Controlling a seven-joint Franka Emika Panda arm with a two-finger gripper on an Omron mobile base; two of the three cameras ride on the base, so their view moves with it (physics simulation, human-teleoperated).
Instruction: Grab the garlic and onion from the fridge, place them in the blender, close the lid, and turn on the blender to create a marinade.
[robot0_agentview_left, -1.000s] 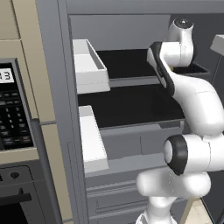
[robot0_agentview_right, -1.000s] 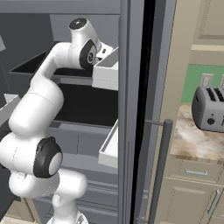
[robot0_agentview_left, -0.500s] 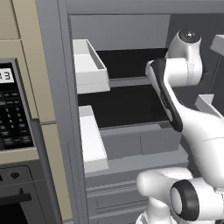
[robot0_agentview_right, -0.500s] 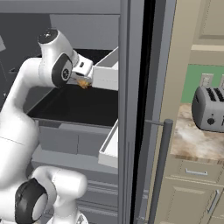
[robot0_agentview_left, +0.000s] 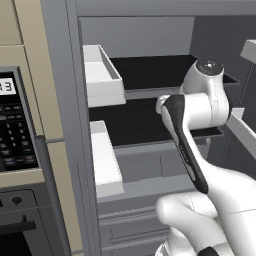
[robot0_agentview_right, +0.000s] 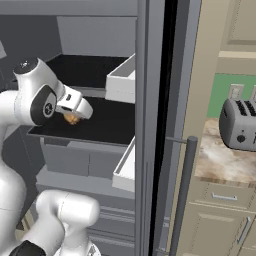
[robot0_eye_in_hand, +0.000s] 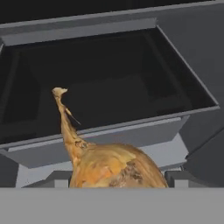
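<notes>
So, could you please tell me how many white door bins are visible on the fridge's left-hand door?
2. The upper bin hangs level with the top dark shelf, and the lower bin sits directly beneath it, beside the shelf below. More may be hidden below the picture's edge.

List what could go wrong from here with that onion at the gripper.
1. The golden-brown onion with a long dry stalk sits between the gripper fingertips, low in the hand view; its round, papery skin may slip.
2. The white door bins of the tall grey fridge flank the arm; swinging out could clip one.
</notes>
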